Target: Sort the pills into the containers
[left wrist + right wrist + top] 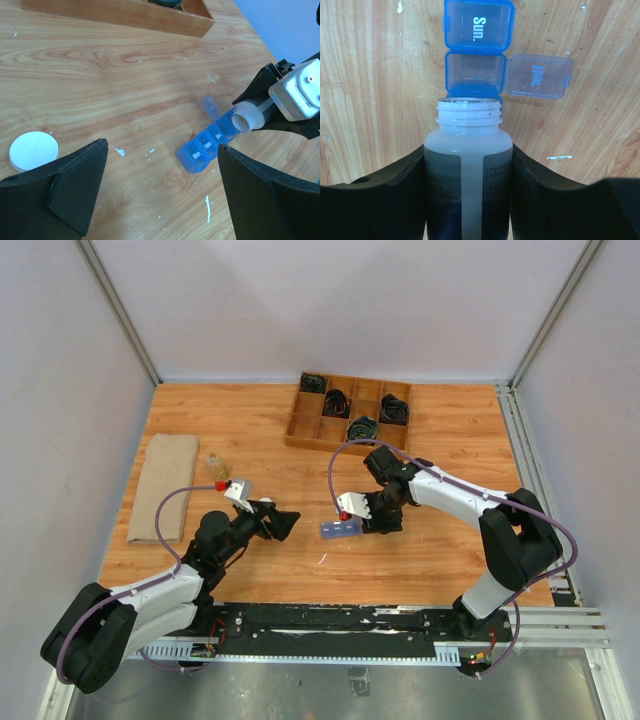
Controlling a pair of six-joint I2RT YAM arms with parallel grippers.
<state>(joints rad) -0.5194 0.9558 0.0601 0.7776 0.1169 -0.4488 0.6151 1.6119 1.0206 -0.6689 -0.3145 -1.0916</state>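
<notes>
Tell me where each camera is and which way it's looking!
Top external: high behind the arm bases, looking down on the table; both arms show, left gripper open, right gripper at the pill organizer.
Left wrist: on the left arm, looking low across the table between its own open fingers towards the organizer and a white cap.
Right wrist: on the right arm, looking down along the open bottle its fingers grip, at an open compartment.
Shared: both wrist views show the organizer and the bottle.
</notes>
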